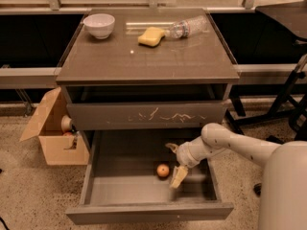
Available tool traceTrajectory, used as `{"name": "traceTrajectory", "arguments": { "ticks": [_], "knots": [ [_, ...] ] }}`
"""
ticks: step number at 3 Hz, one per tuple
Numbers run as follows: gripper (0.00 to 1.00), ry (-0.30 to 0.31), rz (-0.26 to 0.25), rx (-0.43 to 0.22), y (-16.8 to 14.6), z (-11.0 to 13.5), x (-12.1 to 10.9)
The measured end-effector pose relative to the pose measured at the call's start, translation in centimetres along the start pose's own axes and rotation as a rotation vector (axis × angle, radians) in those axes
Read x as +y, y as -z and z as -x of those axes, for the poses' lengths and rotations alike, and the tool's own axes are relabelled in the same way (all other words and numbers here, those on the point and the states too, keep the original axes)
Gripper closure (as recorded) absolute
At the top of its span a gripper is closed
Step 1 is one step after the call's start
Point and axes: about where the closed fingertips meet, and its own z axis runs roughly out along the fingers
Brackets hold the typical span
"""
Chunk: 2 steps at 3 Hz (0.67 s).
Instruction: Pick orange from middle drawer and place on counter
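The orange (163, 170) lies on the smooth grey floor of the open middle drawer (110, 190), near its centre. My gripper (173, 164) reaches into the drawer from the right, just right of the orange and apart from it. Its fingers are spread, one (171, 147) toward the back and one pale finger (179, 177) toward the front, with nothing between them. The counter (144, 56) is the cabinet's glossy grey-brown top above.
On the counter stand a white bowl (99, 25), a yellow sponge (150, 36) and a lying clear bottle (188, 27). The scratched drawer front (146, 115) overhangs the open drawer. A cardboard box (50, 128) sits on the floor at left. Chair legs (283, 104) are at right.
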Motion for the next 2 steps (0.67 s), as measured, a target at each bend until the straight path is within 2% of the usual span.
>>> {"name": "traceTrajectory", "arguments": {
  "ticks": [2],
  "knots": [
    [0.0, 0.033, 0.028, -0.037, -3.5, -0.2, -1.0]
  ]
}}
